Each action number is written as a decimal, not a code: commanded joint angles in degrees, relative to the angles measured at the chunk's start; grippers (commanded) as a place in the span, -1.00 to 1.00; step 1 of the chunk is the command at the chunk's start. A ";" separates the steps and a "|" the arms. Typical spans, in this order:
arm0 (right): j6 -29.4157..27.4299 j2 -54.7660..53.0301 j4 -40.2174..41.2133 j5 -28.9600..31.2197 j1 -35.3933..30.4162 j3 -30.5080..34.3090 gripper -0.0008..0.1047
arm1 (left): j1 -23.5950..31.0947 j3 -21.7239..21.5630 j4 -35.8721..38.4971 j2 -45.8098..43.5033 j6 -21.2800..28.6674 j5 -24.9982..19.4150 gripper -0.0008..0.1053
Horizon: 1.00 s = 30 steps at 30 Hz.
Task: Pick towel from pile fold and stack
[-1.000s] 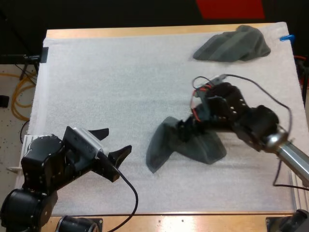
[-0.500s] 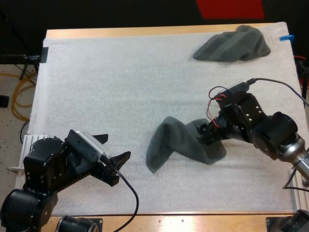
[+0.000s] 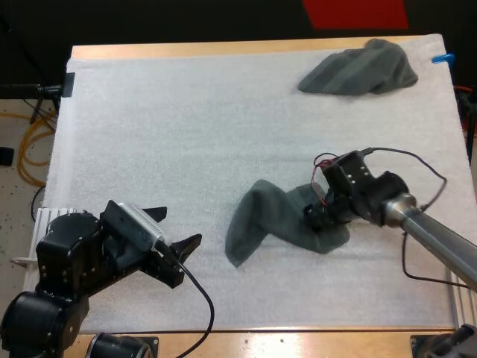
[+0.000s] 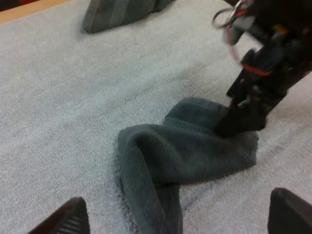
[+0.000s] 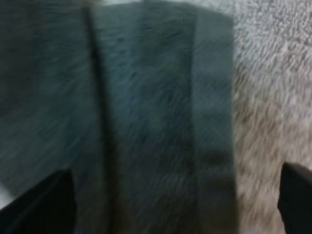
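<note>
Right gripper (image 3: 316, 215), fingers spread, sits directly over the twisted towel (image 3: 277, 224), left gripper (image 3: 176, 230) likewise spread and well clear; closing here risks pinching stacked folds, lifting it bunched rather than flat.

Near towel (image 3: 272, 221) and far towel (image 3: 358, 68) of matt napped cloth; fuzzy white mat (image 3: 186, 134); smooth wooden table (image 3: 223, 49)

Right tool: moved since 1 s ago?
Yes. The right tool shifted right over the towel, from its middle toward the mat's right edge.
</note>
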 commanded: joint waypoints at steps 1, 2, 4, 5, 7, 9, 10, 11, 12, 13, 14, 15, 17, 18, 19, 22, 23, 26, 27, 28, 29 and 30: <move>-0.39 0.95 -1.18 0.82 -0.07 -0.09 0.54 | -0.29 -0.27 -0.24 -0.28 -0.03 -0.19 0.37; -0.39 2.03 -1.45 1.02 -0.07 -0.09 0.53 | -0.29 -0.27 -0.24 -0.28 -0.03 -0.19 0.37; -0.38 3.63 -1.76 1.01 -0.07 -0.09 0.48 | -0.29 -0.27 -0.24 -0.28 -0.03 -0.19 0.37; -0.28 4.44 -2.05 1.01 -0.07 -0.09 0.41 | -0.29 -0.27 -0.24 -0.28 -0.03 -0.19 0.37; -0.26 5.27 -2.27 1.01 -0.07 -0.09 0.24 | -0.29 -0.27 -0.24 -0.28 -0.03 -0.19 0.37; -0.26 5.94 -2.51 1.00 -0.07 -0.09 -0.10 | -0.29 -0.27 -0.24 -0.28 -0.03 -0.19 0.37; -0.26 6.04 -2.50 0.88 -0.07 -0.09 -0.24 | -0.29 -0.27 -0.24 -0.28 -0.03 -0.19 0.37; -0.26 6.09 -2.50 0.80 -0.07 -0.09 -0.44 | -0.29 -0.27 -0.24 -0.28 -0.03 -0.19 0.37; -0.26 6.06 -2.50 0.81 -0.07 -0.09 -0.67 | -0.29 -0.27 -0.24 -0.28 -0.03 -0.19 0.37; -0.26 5.92 -2.50 0.81 -0.07 -0.09 -0.79 | -0.29 -0.27 -0.24 -0.28 -0.03 -0.19 0.37; -0.26 5.54 -2.50 0.81 -0.07 -0.09 -0.99 | -0.29 -0.27 -0.24 -0.28 -0.03 -0.19 0.37; -0.23 4.86 -2.50 0.81 -0.07 -0.09 -0.98 | -0.29 -0.27 -0.24 -0.28 -0.03 -0.19 0.37; -0.24 3.20 -2.50 0.86 -0.07 -0.23 -0.98 | -0.29 -0.27 -0.24 -0.28 -0.03 -0.19 0.37; -0.42 1.80 -2.50 1.96 -0.07 -0.39 -0.99 | -0.29 -0.27 -0.24 -0.28 -0.03 -0.19 0.37; -0.55 0.48 -2.50 2.83 -0.07 -0.62 -0.99 | -0.29 -0.27 -0.24 -0.28 -0.03 -0.19 0.37; -2.12 -5.35 -2.50 10.46 -0.07 -1.93 -0.99 | -0.29 -0.27 -0.24 -0.28 -0.03 -0.19 0.37; -3.54 -8.16 -2.50 15.53 -0.07 -2.76 -0.99 | -0.29 -0.27 -0.24 -0.28 -0.03 -0.19 0.37; -10.08 -14.44 -2.68 29.91 -0.07 -5.49 -0.99 | -0.29 -0.27 -0.24 -0.28 -0.03 -0.19 0.37; -13.26 -16.46 -3.11 34.71 -0.07 -6.68 -0.99 | -0.29 -0.27 -0.24 -0.28 -0.03 -0.19 0.37; -15.32 -17.99 -3.59 37.47 -0.07 -7.65 -0.99 | -0.29 -0.27 -0.24 -0.28 -0.03 -0.19 0.37; -18.64 -19.72 -5.13 41.41 -0.07 -8.84 -0.99 | -0.29 -0.27 -0.24 -0.28 -0.03 -0.19 0.37; -22.07 -21.53 -7.07 44.63 -0.07 -10.16 -0.99 | -0.29 -0.27 -0.24 -0.28 -0.03 -0.19 0.37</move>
